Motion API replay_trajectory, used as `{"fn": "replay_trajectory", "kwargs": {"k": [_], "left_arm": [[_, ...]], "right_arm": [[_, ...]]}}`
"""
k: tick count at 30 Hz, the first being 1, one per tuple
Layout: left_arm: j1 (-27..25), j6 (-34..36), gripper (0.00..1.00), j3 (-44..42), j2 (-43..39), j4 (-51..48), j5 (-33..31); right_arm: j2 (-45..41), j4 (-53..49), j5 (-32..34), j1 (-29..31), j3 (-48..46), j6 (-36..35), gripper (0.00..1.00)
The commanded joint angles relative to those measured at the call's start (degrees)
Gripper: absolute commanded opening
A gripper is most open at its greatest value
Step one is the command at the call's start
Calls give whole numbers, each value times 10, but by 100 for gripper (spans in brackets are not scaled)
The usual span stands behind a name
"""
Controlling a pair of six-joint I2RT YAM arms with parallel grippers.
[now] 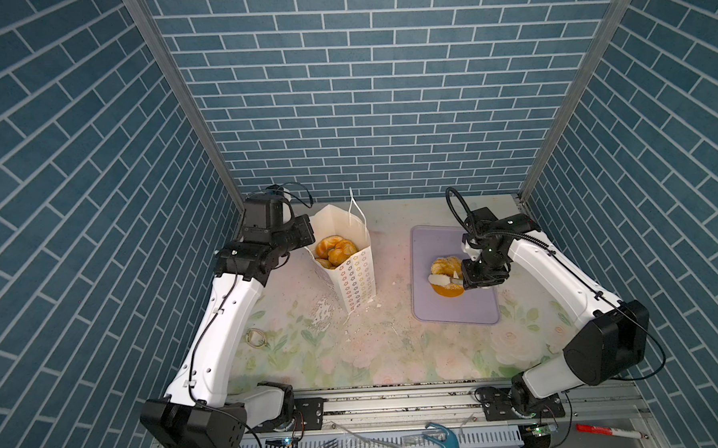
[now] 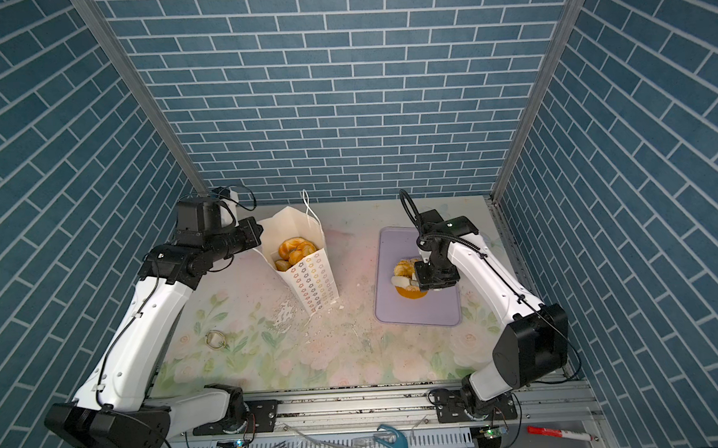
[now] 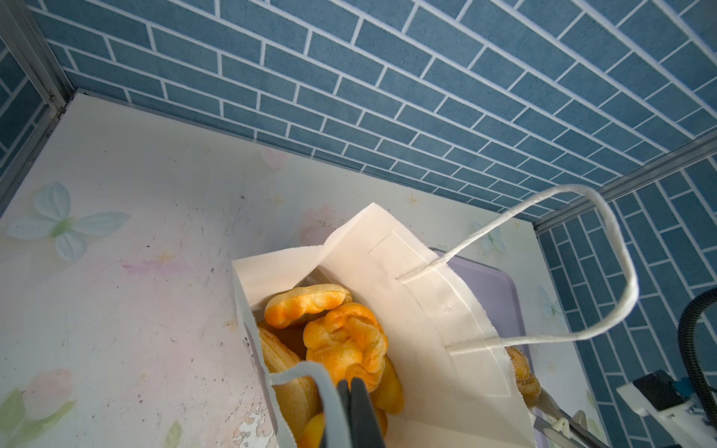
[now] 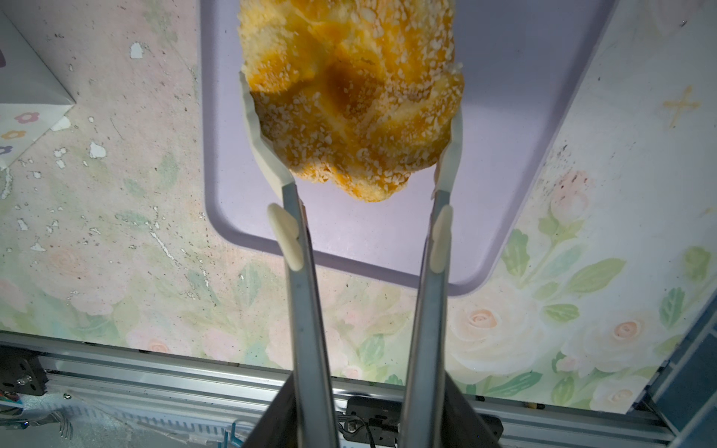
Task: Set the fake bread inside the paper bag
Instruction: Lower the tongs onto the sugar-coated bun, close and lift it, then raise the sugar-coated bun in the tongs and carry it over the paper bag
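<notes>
- On the left half of the counter (image 1: 355,358), the paper bag (image 1: 358,283) stands upright with its mouth open. Its flower-ring patterned side faces the front edge.
- Inside the bag, several golden-orange pieces of fake bread (image 1: 335,249) lie piled below the rim.
- Left fingers (image 3: 362,411): pressed together with no gap, positioned at the bag rim on the left arm's side. The near cord handle (image 3: 306,368) runs against them; whether the cord is pinched cannot be determined.
- The far cord handle (image 3: 620,271) stands up in a free loop.
- To the right of the bag and well apart from it, the lavender tray (image 1: 457,312) lies flat on the counter.
- Right fingers (image 4: 273,422): set narrow, clamped on the two metal arms of the tongs (image 4: 298,271).
- The white tong tips grip the sugar-speckled twist (image 4: 349,97) from both sides, over the tray. Contact between twist and tray cannot be determined.
- White flakes (image 1: 324,314) lie scattered on the counter at the bag's base.
</notes>
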Motion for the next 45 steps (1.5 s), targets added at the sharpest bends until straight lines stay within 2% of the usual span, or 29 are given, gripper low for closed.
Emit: {"fn": "replay_trajectory", "kwargs": {"k": [1,10,14,19,26,36,40,45], "left_arm": [[-1,5,0,-4,-6,-4,-5],[-1,1,0,-4,-5,-4,-5],[-1,2,0,-2,-5,-7,-9],[-1,0,0,-1,-4,-7,-10],[-1,11,0,9,0,-26,-17],[-2,8,0,10,1,-29,-17],[-1,7,0,4,-1,-27,-14],[-2,5,0,-3,-11,-24,-16]], "right_arm": [[-9,-3,14,3,-3,11,51],[-5,23,45,3,12,13,52],[-1,42,16,3,24,2,52],[23,41,6,4,19,-2,45],[-6,48,12,4,23,2,33],[-45,40,45,4,56,3,30],[-61,40,27,3,73,-9,30],[-84,50,38,7,103,-15,30]]}}
